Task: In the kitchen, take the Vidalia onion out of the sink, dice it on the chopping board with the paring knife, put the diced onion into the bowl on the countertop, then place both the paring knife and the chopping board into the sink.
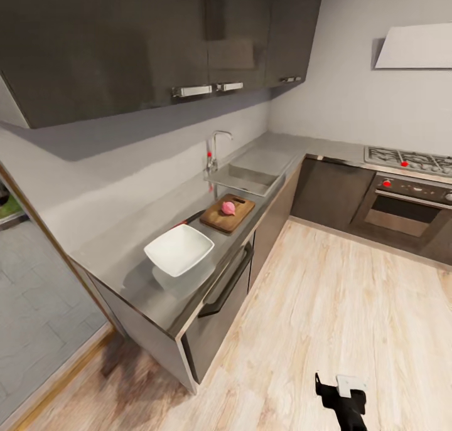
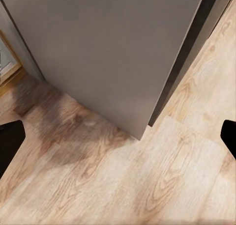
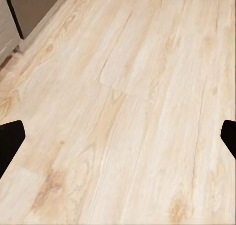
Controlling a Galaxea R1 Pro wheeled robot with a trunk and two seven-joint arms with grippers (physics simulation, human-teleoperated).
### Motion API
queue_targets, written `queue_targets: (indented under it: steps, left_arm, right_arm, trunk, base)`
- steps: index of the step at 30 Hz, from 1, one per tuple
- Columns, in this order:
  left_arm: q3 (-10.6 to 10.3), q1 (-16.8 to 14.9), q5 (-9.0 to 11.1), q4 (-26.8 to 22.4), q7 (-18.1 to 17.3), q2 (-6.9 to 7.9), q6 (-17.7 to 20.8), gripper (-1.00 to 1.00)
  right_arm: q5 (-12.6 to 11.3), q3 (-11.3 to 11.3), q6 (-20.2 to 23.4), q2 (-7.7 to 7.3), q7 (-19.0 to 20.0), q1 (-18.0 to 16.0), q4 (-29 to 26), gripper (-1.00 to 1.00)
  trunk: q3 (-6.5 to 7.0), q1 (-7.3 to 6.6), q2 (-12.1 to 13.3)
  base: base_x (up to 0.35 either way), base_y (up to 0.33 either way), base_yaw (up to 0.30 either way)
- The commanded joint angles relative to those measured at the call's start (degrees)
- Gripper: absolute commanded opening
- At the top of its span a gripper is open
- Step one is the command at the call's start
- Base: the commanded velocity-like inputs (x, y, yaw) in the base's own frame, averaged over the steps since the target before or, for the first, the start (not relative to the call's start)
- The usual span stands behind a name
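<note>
The grey countertop (image 1: 125, 261) runs along the left wall, some way ahead of me. The steel sink (image 1: 251, 179) with its chrome faucet (image 1: 216, 148) sits in it. Just in front of the sink lies the brown chopping board (image 1: 216, 221), with a pinkish round onion (image 1: 228, 208) on it. The paring knife (image 1: 191, 218), red-handled, lies beside the board's left edge. The white bowl (image 1: 179, 249) stands nearer to me. My left gripper (image 2: 118, 136) is open over the floor by the cabinet end panel (image 2: 108, 48). Over bare floor, my right gripper (image 3: 118, 136) is also open and holds nothing.
Dark upper cabinets (image 1: 157, 42) hang over the counter. An oven (image 1: 402, 211), a gas hob (image 1: 408, 160) and a hood (image 1: 414, 45) line the back wall. A black part of my right arm (image 1: 342, 403) shows low in the head view. Light wooden floor (image 1: 326, 305) lies between me and the counter.
</note>
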Motion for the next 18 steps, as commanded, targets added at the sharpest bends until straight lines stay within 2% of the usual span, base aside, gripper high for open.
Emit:
queue_targets:
  steps: [1,3,5,6,7,11,12,18]
  left_arm:
    - [-0.3,-0.01,0.24,-0.03,0.48,0.09,-0.13,1.0]
    - [-0.3,-0.01,0.24,0.02,0.48,0.09,-0.13,1.0]
    - [-0.3,-0.01,0.24,0.06,0.48,0.09,-0.13,1.0]
    - [-0.3,-0.01,0.24,0.14,0.48,0.09,-0.13,1.0]
    - [-0.3,-0.01,0.24,0.19,0.48,0.09,-0.13,1.0]
    - [-0.3,-0.01,0.24,0.31,0.48,0.09,-0.13,1.0]
    - [-0.3,-0.01,0.24,0.31,0.48,0.09,-0.13,1.0]
    - [-0.3,-0.01,0.24,0.39,0.45,0.09,-0.13,1.0]
  right_arm:
    - [0.62,-0.5,0.39,0.0,-0.28,-0.06,-1.15,1.0]
    - [0.56,-0.65,2.73,-0.01,-0.58,-0.04,-4.02,1.0]
    - [0.47,-0.71,7.04,0.07,-1.11,-0.05,-7.91,1.0]
    - [0.42,-0.68,12.59,0.21,-1.62,-0.05,-12.52,1.0]
    - [0.4,-0.65,16.22,0.3,-1.85,-0.05,-15.74,1.0]
    - [0.31,-0.45,25.76,0.61,-2.23,-0.12,-26.28,1.0]
    - [0.3,-0.4,26.72,0.69,-2.26,-0.15,-27.66,1.0]
    - [0.21,0.95,37.17,3.13,-2.37,-0.52,-40.96,1.0]
  trunk:
    - [-0.09,0.03,-0.1]
    - [-0.09,0.03,-0.1]
    - [-0.09,0.03,-0.1]
    - [-0.09,0.03,-0.1]
    - [-0.09,0.03,-0.1]
    - [-0.09,0.03,-0.1]
    - [-0.09,0.03,-0.1]
    - [-0.09,0.03,-0.1]
  base:
    - [0.0,0.001,-0.002]
    - [0.0,0.0,-0.001]
    - [0.0,0.0,0.0]
    - [0.0,0.0,0.0]
    - [0.0,0.0,0.0]
    - [0.0,0.0,0.0]
    - [0.0,0.0,0.0]
    - [0.0,0.0,0.0]
